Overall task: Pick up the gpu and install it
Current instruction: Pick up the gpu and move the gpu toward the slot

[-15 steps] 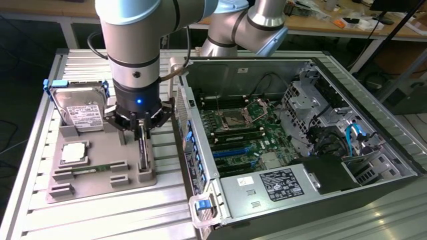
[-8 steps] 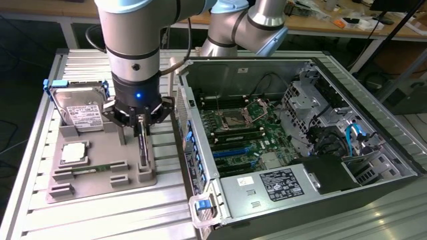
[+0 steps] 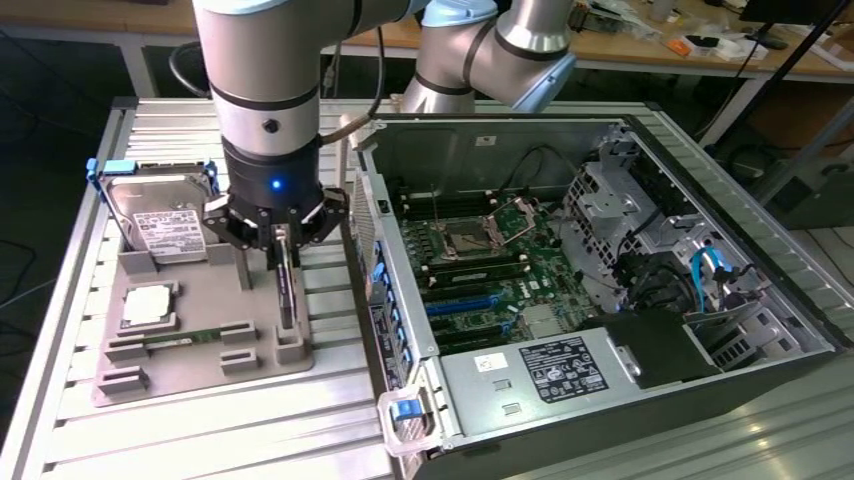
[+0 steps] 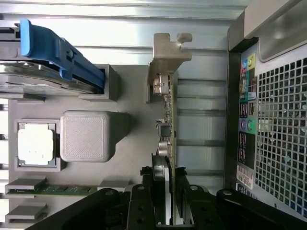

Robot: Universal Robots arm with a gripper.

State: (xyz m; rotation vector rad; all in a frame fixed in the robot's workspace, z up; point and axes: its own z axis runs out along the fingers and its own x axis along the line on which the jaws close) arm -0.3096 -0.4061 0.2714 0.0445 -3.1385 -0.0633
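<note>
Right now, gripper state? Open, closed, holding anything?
The gripper: closed on the gpu, which stands edge-on in the gray holder.

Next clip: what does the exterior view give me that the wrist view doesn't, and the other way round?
Exterior view adds: the grey robot arm and the inside of the open black computer case, with its green motherboard. Wrist view adds: the case's rear panel with coloured audio ports and a perforated grille. Shared: the gpu, a thin green circuit card with a silver end bracket, standing on edge in the grey holder tray with the end effector shut on its upper edge; the silver hard drive and the square silver processor chip.
</note>
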